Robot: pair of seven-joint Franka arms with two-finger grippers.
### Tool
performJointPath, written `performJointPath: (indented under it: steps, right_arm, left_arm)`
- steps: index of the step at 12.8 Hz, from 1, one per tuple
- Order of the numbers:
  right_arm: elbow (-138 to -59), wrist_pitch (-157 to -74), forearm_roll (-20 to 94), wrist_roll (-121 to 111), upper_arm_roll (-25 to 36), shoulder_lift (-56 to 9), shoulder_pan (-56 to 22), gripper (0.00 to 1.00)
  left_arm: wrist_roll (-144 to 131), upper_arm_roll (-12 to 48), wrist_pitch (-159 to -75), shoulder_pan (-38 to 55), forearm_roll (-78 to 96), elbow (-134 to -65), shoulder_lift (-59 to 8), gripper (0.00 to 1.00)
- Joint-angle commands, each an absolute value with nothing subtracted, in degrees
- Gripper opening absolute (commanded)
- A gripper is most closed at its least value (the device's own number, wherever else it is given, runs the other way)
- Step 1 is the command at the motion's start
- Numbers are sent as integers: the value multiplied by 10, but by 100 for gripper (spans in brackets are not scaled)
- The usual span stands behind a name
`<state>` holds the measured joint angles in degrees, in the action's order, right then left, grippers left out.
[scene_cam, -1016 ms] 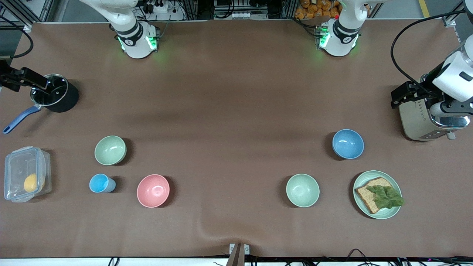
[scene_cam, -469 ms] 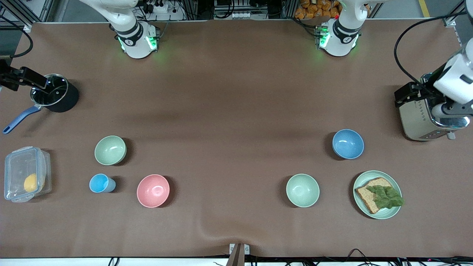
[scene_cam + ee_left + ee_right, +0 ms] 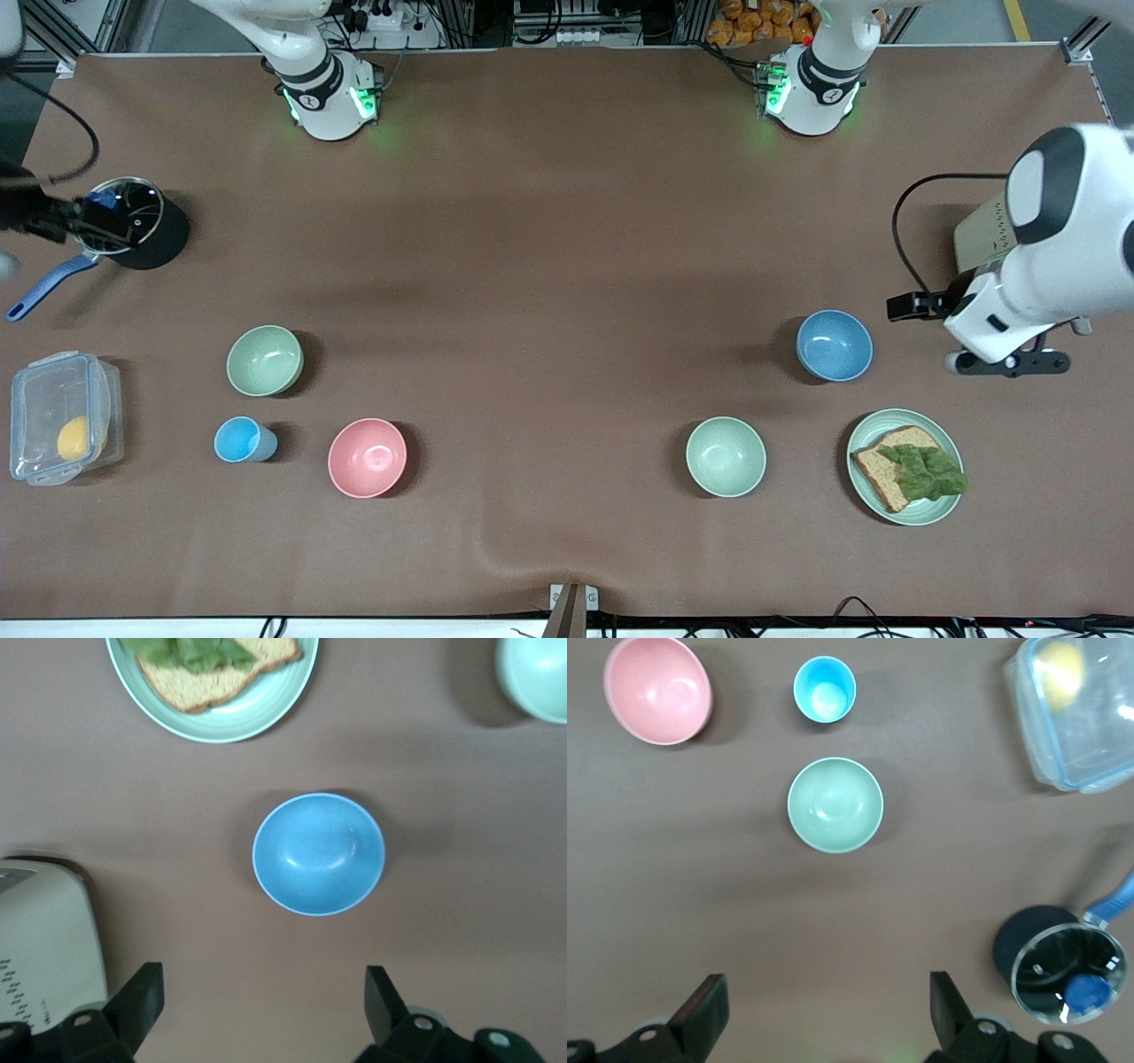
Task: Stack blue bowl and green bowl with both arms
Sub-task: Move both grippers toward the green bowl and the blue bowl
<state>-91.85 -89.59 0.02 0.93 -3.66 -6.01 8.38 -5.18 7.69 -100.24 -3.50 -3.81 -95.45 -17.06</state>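
Since a second ago my left arm has swung off the toaster (image 3: 979, 235) toward the blue bowl (image 3: 834, 345); the left gripper (image 3: 263, 1005) now hangs just beside it, fingers spread wide, holding nothing. Over the lidded black saucepan (image 3: 133, 226), the right gripper (image 3: 828, 1010) is equally wide and empty. Both bowls are round and glossy; the sage green bowl (image 3: 264, 360) sits near the right arm's end, a sky-blue cup (image 3: 243, 439) nearer the camera. On a mint plate (image 3: 904, 467) lies bread with lettuce; a clear box (image 3: 60, 416) holds something yellow.
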Motion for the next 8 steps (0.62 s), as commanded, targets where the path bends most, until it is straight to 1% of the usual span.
performJointPath:
  steps: [1, 2, 3, 6, 8]
  right_arm:
    - [-904, -954, -2, 18, -32, -174, 75, 100]
    - [-904, -987, -2, 17, -32, -206, 80, 100]
    - [-904, -1009, -1, -2, -33, -226, 83, 100]
    - [-904, -1091, -1, -19, -32, -304, 76, 100]
    - [-904, -1129, -2, -20, -33, -345, 71, 100]
  left_arm:
    - [-47, 81, -1039, -64, -50, -968, -205, 100]
    - [-47, 80, -1059, -67, -51, -982, -213, 100]
    - [-41, 79, -1091, -65, -58, -1006, -214, 100]
    - [-53, 79, -1180, -69, -69, -1063, -224, 100]
    - [-63, 79, -1212, -68, -70, -1070, -245, 100]
